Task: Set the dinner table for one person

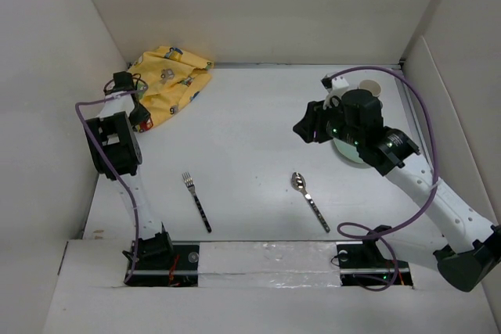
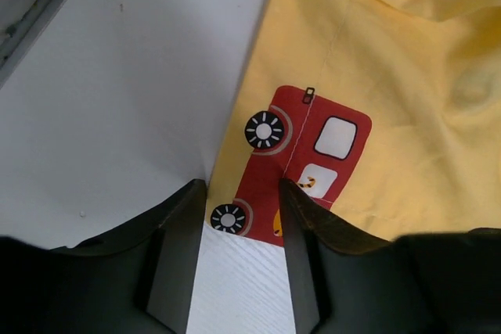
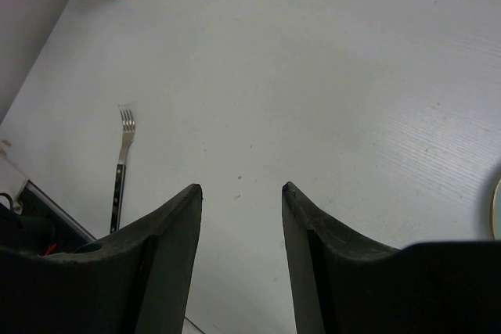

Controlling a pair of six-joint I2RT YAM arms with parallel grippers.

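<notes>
One fork point(image 1: 197, 202), one spoon point(image 1: 310, 201), one cloth point(image 1: 168, 84)

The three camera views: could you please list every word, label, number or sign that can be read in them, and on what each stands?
No text can be read in any view.
The yellow cloth carries only pictures, such as a red vehicle print with wheels and windows; the small orange mark in its lower window is not legible.
The fork and spoon are too small to show any stamp.
</notes>
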